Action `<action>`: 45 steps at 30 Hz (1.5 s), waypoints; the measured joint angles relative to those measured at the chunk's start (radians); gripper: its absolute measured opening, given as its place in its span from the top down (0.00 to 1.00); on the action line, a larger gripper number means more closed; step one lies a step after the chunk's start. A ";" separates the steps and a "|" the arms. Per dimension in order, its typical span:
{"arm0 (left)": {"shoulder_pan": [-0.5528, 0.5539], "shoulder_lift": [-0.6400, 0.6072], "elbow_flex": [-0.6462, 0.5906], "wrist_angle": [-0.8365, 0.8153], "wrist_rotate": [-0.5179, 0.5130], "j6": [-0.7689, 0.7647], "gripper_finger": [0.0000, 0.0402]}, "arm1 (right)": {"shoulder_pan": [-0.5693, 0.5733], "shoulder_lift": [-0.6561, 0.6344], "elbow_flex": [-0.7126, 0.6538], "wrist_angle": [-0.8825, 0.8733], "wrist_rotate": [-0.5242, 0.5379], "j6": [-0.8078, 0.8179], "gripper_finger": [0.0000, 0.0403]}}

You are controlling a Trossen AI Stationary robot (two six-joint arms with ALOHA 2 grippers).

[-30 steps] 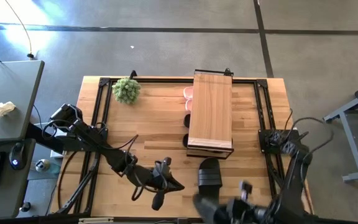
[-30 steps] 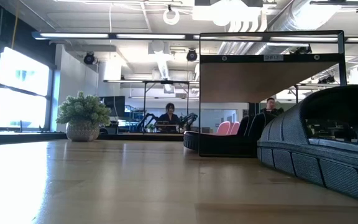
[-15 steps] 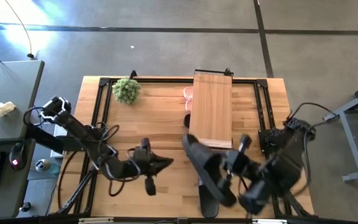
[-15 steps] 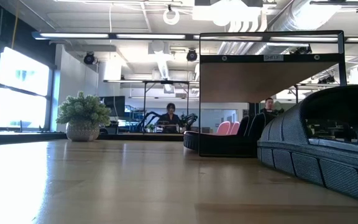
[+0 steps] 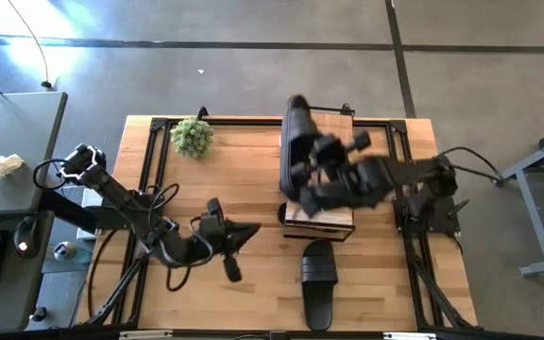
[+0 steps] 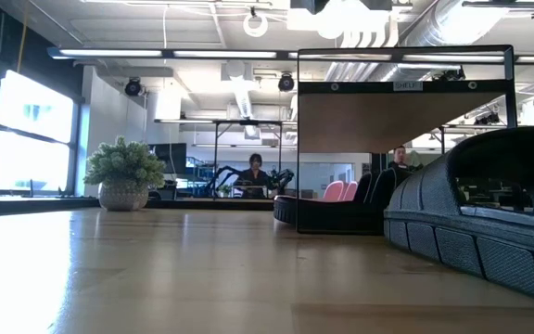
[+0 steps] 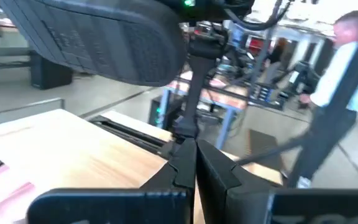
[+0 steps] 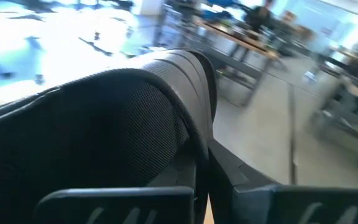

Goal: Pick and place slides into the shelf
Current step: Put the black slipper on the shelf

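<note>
the right gripper [image 5: 312,168] is clamped on a black slide [image 5: 297,142], held in the air above the shelf [image 5: 321,189] plank. another black slide [image 5: 318,279] lies on the table [image 5: 253,170] near the shelf. the left gripper [image 5: 249,231] hovers with fingers together.

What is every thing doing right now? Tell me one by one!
right gripper: jaws shut on the carried black slide, above the shelf.
carried black slide: held up in the air.
left gripper: jaws shut, empty, waiting over the table.
black slide on the table: lying flat, untouched.
shelf: standing, slides underneath.
pink slides: tucked under the shelf.
plant: upright.
</note>
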 joint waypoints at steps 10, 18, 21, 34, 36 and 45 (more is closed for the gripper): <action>0.177 -0.001 0.000 -0.027 0.033 -0.084 0.82 | -0.223 0.000 0.000 0.000 -0.004 -0.077 1.00; 0.317 0.047 0.000 -0.039 0.110 -0.259 0.53 | -0.264 0.000 0.000 0.000 0.017 -0.076 1.00; 0.369 0.068 0.002 0.001 0.193 -0.315 0.47 | -0.262 0.000 0.000 0.001 0.025 -0.076 1.00; 0.492 0.093 0.000 0.150 0.402 -0.370 0.38 | -0.274 0.055 0.000 0.000 -0.028 -0.049 1.00; 0.503 0.093 0.000 0.155 0.401 -0.370 0.38 | -0.278 0.060 0.000 0.001 -0.035 -0.049 1.00; 0.501 0.093 0.000 0.180 0.369 -0.371 0.40 | -0.286 0.067 0.000 0.002 -0.039 -0.049 1.00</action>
